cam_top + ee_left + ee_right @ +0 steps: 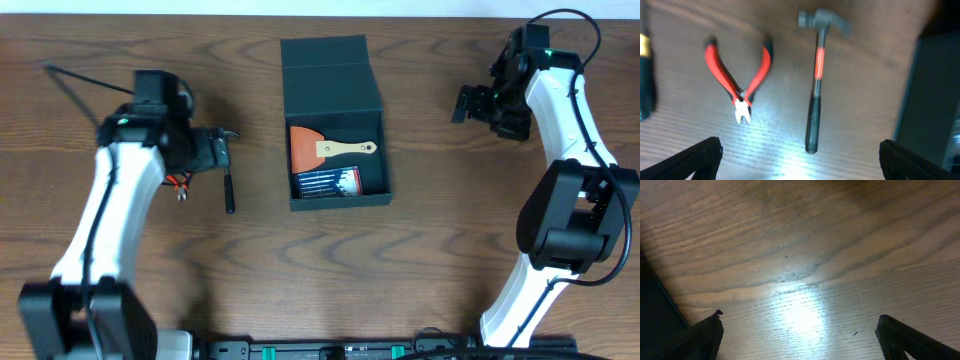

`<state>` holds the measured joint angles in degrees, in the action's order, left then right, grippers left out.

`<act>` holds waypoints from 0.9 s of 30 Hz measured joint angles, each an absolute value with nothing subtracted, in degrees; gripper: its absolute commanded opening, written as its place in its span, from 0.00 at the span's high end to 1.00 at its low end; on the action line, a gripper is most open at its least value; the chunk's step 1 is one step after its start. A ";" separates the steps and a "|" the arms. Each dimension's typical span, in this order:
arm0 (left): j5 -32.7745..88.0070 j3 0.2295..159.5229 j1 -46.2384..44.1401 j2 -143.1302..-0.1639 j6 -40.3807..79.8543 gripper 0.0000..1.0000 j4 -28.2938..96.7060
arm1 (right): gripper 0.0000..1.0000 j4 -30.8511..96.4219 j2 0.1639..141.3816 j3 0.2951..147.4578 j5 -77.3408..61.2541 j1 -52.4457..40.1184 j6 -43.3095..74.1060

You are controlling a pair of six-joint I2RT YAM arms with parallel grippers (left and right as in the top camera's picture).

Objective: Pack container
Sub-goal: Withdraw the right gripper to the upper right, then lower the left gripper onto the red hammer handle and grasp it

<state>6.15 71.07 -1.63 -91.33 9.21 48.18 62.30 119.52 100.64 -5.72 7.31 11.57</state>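
Left claw [800, 159] and right claw [799, 336] spread, empty. Off-centre pinch on hammer [816, 90]: heavy head may swing, miss container [328, 70]

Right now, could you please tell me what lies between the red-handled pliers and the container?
A hammer lies between the pliers and the container, touching neither. The left wrist view shows this best.

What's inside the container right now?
In the container, an orange-bladed scraper with a pale handle lies beside a dark blue pack with pale stripes, at the end nearer the robot. They cover the floor under them, so anything beneath cannot be seen.
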 measured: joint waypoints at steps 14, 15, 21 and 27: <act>4.05 87.57 -4.73 -109.86 9.21 0.04 53.80 | 0.01 62.26 119.52 100.62 -6.02 7.31 11.79; 4.05 88.82 -4.73 -110.98 9.17 0.04 53.78 | 0.01 62.26 119.52 100.62 -6.02 7.31 11.79; 4.05 90.28 -4.73 -116.79 8.86 0.04 53.89 | 0.01 62.30 119.52 100.62 -6.02 7.31 11.79; 4.05 90.28 -4.73 -120.77 8.58 0.05 53.52 | 0.01 62.41 119.52 100.62 -6.02 7.31 11.79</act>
<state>4.05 90.28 -4.73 -120.77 8.58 53.52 62.41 119.52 100.62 -6.02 7.31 11.79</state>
